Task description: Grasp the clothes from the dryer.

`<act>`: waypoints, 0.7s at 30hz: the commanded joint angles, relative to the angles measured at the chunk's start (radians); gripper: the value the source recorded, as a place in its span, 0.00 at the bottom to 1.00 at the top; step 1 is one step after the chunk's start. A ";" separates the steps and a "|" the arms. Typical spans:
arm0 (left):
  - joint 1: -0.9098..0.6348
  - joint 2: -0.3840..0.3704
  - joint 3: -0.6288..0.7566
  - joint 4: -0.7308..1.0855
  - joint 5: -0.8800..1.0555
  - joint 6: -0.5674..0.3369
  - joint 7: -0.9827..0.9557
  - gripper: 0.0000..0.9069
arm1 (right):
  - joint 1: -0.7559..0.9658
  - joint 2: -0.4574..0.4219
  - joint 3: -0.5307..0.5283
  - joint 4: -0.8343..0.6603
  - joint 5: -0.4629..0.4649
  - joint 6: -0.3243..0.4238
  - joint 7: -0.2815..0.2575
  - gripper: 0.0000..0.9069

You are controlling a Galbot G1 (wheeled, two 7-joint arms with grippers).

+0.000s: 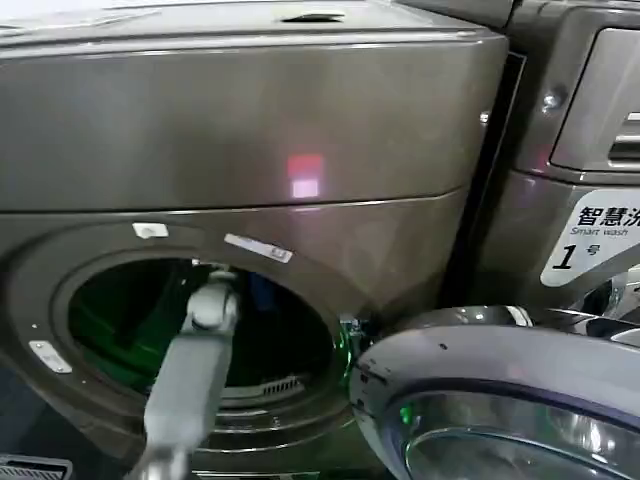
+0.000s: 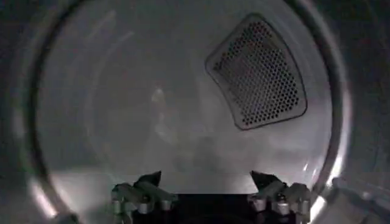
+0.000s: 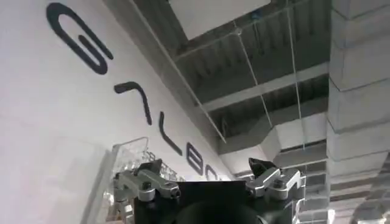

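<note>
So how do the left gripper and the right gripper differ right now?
The left gripper is inside the bronze-grey dryer, facing the dim metal drum's perforated vent panel; the right gripper points up at a white wall with dark lettering and ceiling ducts. Both are open with nothing between the fingers.

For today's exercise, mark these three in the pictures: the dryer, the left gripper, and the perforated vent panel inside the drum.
dryer [image 1: 250, 130]: head view, on its flat front panel above the porthole.
left gripper [image 2: 207, 182]: left wrist view, midway between its two open fingertips.
perforated vent panel [image 2: 259, 73]: left wrist view, on the middle of its mesh.
</note>
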 commanded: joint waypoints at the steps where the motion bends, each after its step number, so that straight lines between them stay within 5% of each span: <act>1: -0.276 0.033 0.316 0.383 0.325 -0.182 0.561 1.00 | -0.004 0.002 0.006 -0.004 0.000 0.000 -0.003 1.00; 12: -0.334 -0.006 0.401 0.468 0.757 -0.151 0.518 1.00 | 0.001 0.012 -0.002 0.009 0.002 0.000 -0.007 1.00; 21: -0.343 -0.039 0.482 0.521 0.846 -0.125 0.536 1.00 | -0.001 0.005 -0.001 0.013 -0.001 -0.003 -0.008 1.00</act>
